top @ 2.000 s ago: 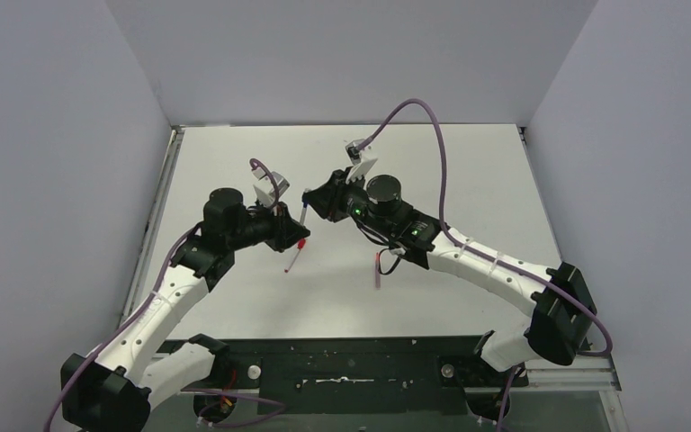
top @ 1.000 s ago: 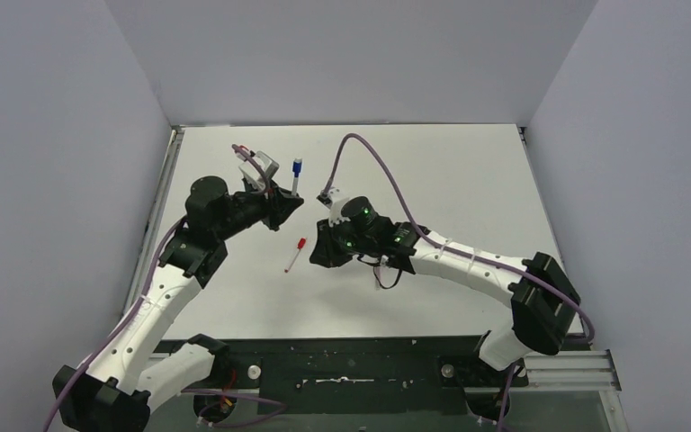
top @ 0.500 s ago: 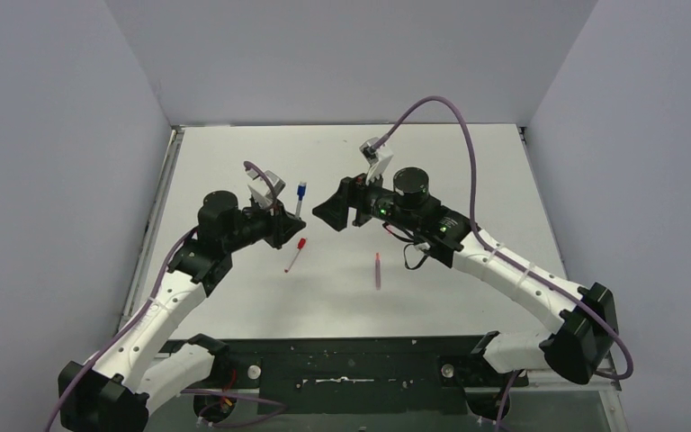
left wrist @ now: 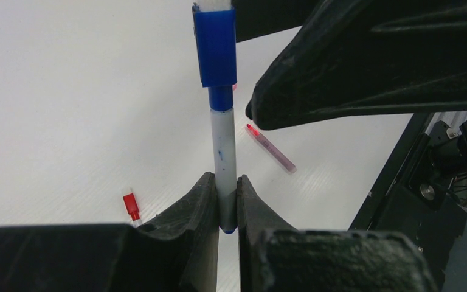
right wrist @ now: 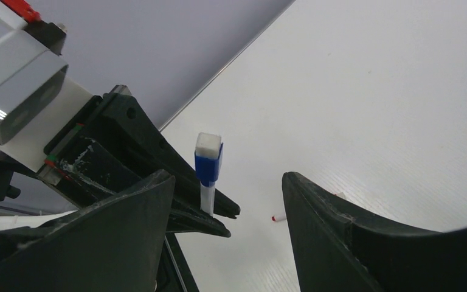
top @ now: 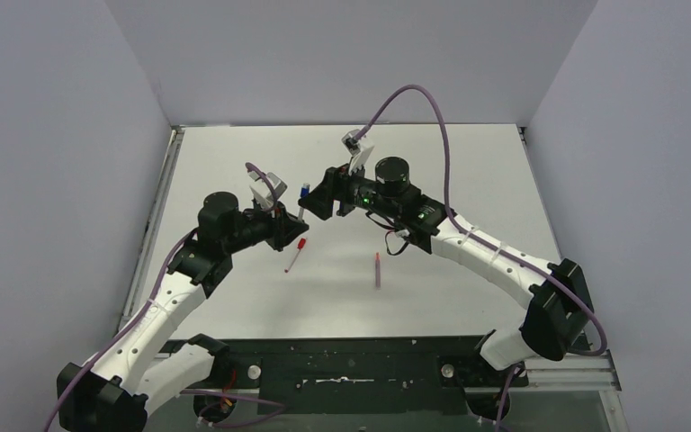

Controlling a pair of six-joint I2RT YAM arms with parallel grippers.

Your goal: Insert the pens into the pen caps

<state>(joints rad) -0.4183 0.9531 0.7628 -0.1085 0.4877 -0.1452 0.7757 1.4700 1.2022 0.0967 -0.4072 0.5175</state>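
Now: left gripper (left wrist: 225, 185) clamped on the upright blue-tipped pen (left wrist: 223, 143), blue cap (left wrist: 215, 45) on its top | right gripper (right wrist: 228, 179) spread wide, just beside the cap | cap's top cut off in left wrist view; red-tipped pen (top: 295, 256) mostly hidden there behind a finger; pinkish-red pen (top: 378, 270) lies apart on the table | right gripper nearer the cap than half a second ago.

White matte worktop (top: 468, 162), boxed in by plain grey panels: left wall (top: 54, 135), back wall (top: 351, 54), right wall (top: 634, 135). Along the worktop's left edge, a metal rail (top: 154, 220). Across the near edge, a black strip (top: 360, 360) flecked with pale scraps, bearing two small round white knobs, one toward the left (top: 254, 370), one toward the right (top: 448, 369). At the near right corner, a ribbed metal bar (top: 574, 365). Same white surface as backdrop in both wrist views.
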